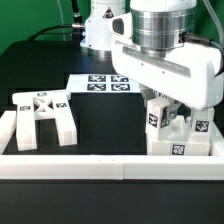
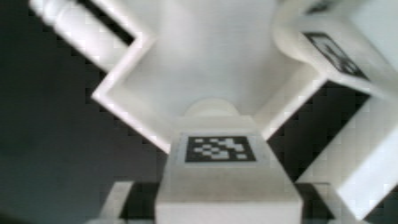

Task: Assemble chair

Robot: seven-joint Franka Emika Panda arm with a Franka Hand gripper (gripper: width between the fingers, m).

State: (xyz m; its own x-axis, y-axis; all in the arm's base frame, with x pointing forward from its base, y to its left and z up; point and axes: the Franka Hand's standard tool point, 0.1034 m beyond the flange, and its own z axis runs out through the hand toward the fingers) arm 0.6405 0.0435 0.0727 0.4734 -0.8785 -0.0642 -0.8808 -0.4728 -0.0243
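Note:
In the exterior view my gripper (image 1: pixel 166 108) hangs over the chair parts at the right, by the front border wall. It is shut on a tagged white chair block (image 1: pixel 155 121) that stands upright among other tagged white pieces (image 1: pixel 199 128). The wrist view shows the same block (image 2: pixel 219 150) filling the gap between my fingers (image 2: pixel 135 203), with my gripper (image 2: pixel 217 205) closed on its sides. Beyond the block a white slab with angled edges (image 2: pixel 196 60) spreads out. The X-braced leg frame (image 1: pixel 40 115) lies flat on the black table at the exterior view's left, well apart from my gripper.
A low white border wall (image 1: pixel 80 162) runs along the front of the table. The marker board (image 1: pixel 98 84) lies flat at the back, behind the arm. The arm's white base (image 1: pixel 100 30) stands at the rear.

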